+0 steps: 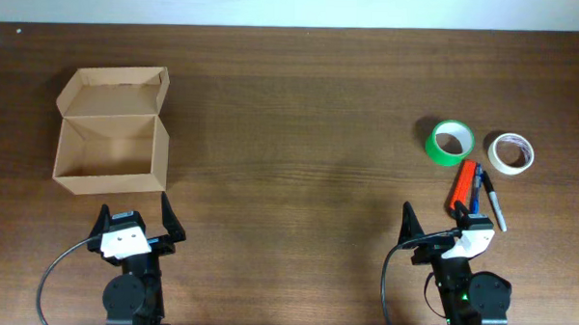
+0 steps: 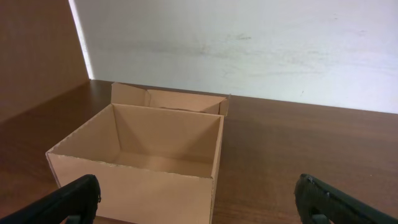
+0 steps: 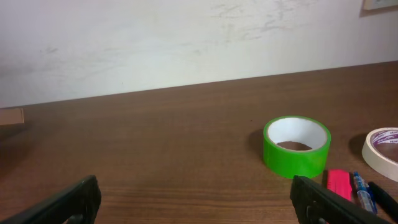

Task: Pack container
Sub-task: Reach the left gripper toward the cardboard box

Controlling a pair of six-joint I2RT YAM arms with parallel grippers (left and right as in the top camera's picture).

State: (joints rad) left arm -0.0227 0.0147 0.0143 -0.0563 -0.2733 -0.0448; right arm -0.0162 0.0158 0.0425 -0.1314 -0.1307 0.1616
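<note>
Box: the box (image 1: 112, 142) stands open and empty at far left.
Items: green tape (image 1: 449, 142), white tape (image 1: 512, 152), markers (image 1: 472, 188) wait right.
Hands: left gripper (image 1: 133, 225), right gripper (image 1: 444, 226) both open, holding nothing.
Progress: nothing packed yet.

Glossy green tape roll (image 3: 296, 147), lying flat on brown wooden table (image 3: 155, 149). Right of it: cream tape roll (image 3: 382, 151), cut by frame edge. Just before it: red marker (image 3: 339, 184), blue pen (image 3: 360, 188), black pen (image 3: 384, 199). Right gripper (image 3: 193, 208) fingers (image 3: 65, 202) spread wide, empty.
</note>
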